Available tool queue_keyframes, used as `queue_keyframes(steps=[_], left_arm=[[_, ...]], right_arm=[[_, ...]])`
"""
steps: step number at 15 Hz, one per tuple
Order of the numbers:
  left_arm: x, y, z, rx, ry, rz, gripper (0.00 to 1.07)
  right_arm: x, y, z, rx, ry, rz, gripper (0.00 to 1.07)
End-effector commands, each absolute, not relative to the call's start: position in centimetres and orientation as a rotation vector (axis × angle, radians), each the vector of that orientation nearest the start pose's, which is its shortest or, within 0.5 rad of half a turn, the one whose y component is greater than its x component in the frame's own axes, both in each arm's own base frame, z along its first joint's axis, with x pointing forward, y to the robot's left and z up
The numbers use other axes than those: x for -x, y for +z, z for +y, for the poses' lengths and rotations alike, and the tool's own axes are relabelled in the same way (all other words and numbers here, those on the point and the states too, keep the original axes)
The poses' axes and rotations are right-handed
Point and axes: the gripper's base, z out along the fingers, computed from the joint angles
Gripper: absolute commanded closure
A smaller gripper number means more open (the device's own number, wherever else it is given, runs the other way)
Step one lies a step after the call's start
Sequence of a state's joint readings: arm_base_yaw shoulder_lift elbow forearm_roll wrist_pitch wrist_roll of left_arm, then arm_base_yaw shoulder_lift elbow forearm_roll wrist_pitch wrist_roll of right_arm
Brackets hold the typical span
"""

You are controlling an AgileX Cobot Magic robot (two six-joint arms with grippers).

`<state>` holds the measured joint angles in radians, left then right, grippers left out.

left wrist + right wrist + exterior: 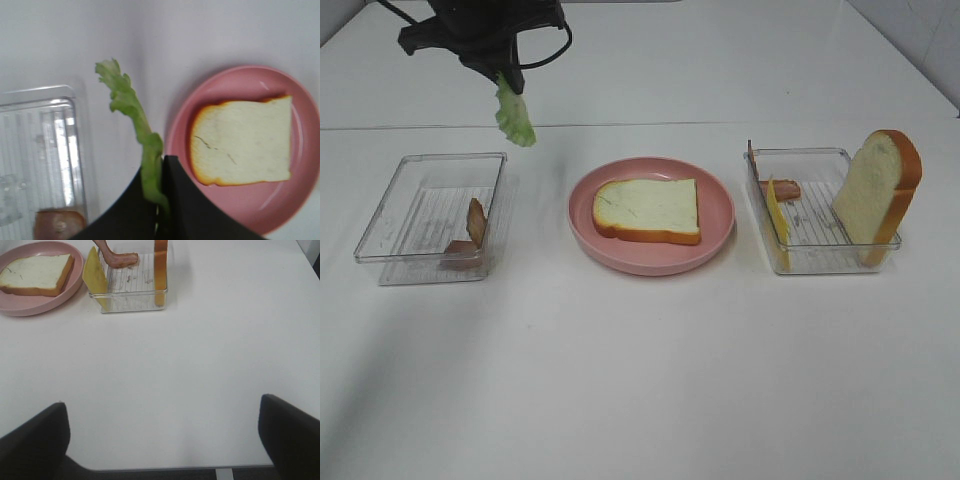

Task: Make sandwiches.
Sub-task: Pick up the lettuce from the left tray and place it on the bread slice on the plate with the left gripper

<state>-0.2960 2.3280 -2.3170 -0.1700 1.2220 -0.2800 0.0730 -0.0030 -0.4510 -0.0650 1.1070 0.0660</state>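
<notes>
Left gripper (503, 72) is up high over the back of the counter (640, 380). Its jaws are pinched tight on the lettuce (516, 116), and the leaf dangles free in the air, touching nothing below. It hangs over the far corner of the left tray (382, 222), on the side nearest the plate (716, 245). The wrist view confirms it: the leaf is clamped at the gripper (162, 167) and the lettuce (134, 117) trails out between tray and plate.

On the plate, one slice (648, 210) lies flat with nothing on top. The left tray holds bacon (475, 222) propped against the wall nearest the plate.

In the right tray (820, 264), cheese (777, 215) stands on edge along the plate-side wall, with a bacon piece (783, 189) just behind it. An upright slice (875, 190) leans at the outer end.

Right gripper (165, 440) is spread wide and empty, hanging over bare counter well apart from the right tray.
</notes>
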Motion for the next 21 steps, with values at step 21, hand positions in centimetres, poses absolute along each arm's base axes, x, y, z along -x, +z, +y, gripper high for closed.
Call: queue_keyframes(steps=[21], left_arm=[[-46.9, 15.2, -29.3, -0.100, -0.997, 2.746, 1.07]], right_arm=[[0.6, 26.0, -0.6, 0.006, 0.001, 2.095, 0.09]])
